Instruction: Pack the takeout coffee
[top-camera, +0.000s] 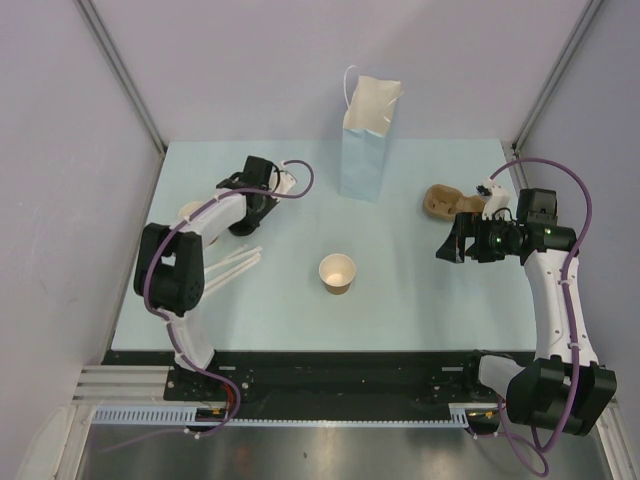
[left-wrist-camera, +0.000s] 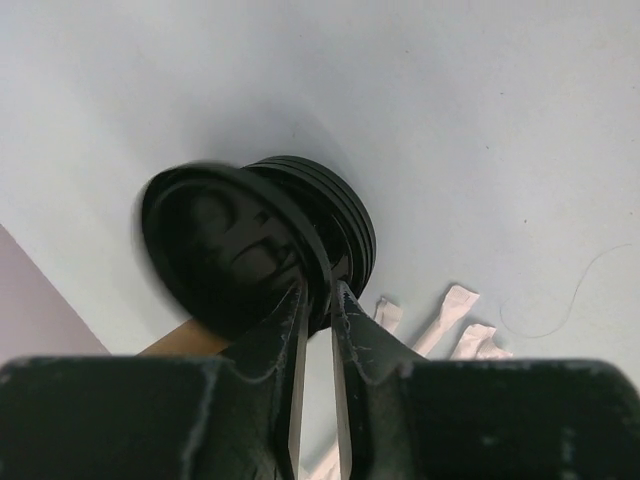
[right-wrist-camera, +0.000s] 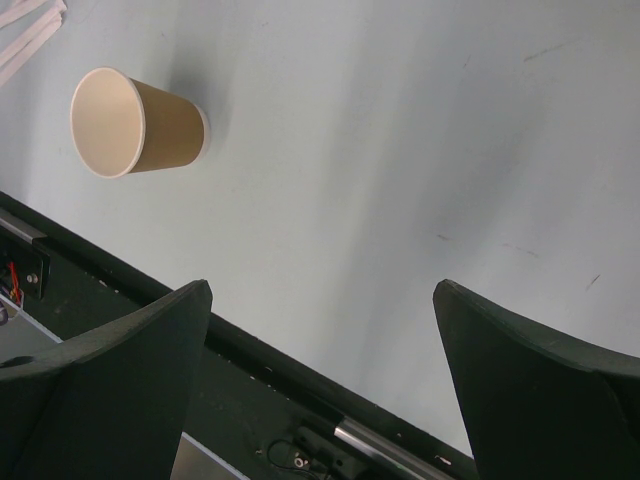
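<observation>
Left end effector (left-wrist-camera: 318, 292) clenched on rim of black lid (left-wrist-camera: 225, 250); lid tilted, stack of lids (left-wrist-camera: 348, 225) just behind it. Right end effector (right-wrist-camera: 322, 288) released, grasping nothing, above desk (right-wrist-camera: 420, 150). Kraft cup (right-wrist-camera: 135, 122) unlidded, upright, well apart, ahead-left of right end effector, between the 2 end effectors. Blue paper bag (top-camera: 362, 150) beyond cup.

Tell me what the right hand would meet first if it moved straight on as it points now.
Most likely the bare table: the open right hand points down at it. The paper cup stands aside from that line; depth is unclear.
</observation>
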